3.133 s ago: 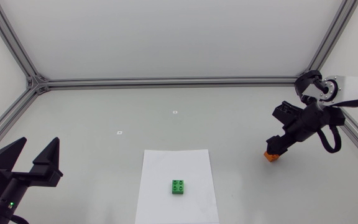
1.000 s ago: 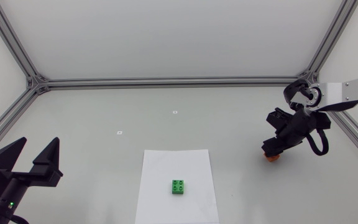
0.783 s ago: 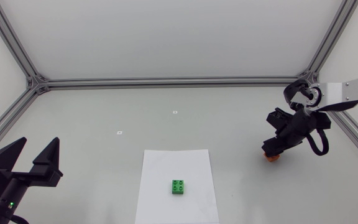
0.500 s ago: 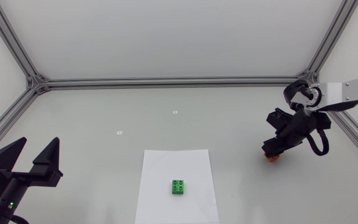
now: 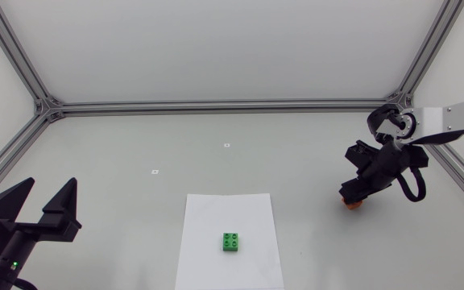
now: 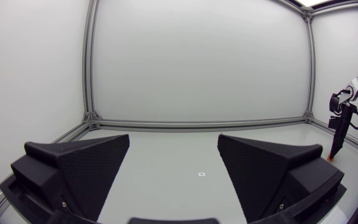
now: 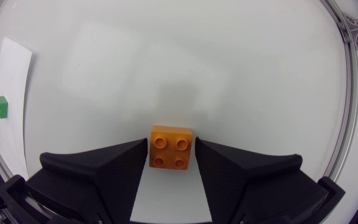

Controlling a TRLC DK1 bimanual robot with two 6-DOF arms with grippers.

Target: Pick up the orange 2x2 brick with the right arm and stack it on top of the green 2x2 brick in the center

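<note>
The orange 2x2 brick [image 7: 172, 152] lies studs up on the table at the right [image 5: 351, 203]. My right gripper [image 7: 171, 144] stands over it [image 5: 354, 193], and the fingers stand at its two sides with small gaps, so it is not yet shut on the brick. The green 2x2 brick [image 5: 232, 241] rests on a white paper sheet [image 5: 228, 211] near the table's front middle; in the right wrist view the green brick [image 7: 2, 106] shows far off to one side. My left gripper [image 5: 51, 185] sits open at the front left, with nothing between its fingers [image 6: 174, 155].
Aluminium frame rails [image 5: 216, 105] border the table at the back and sides. Two small white markers [image 5: 226, 146] lie on the bare surface behind the paper. My right arm [image 6: 342, 121] shows far across the table in the left wrist view.
About three seconds ago the right arm stood slightly differently over the orange brick; since one second ago nothing has visibly moved. The left arm has stayed still.
</note>
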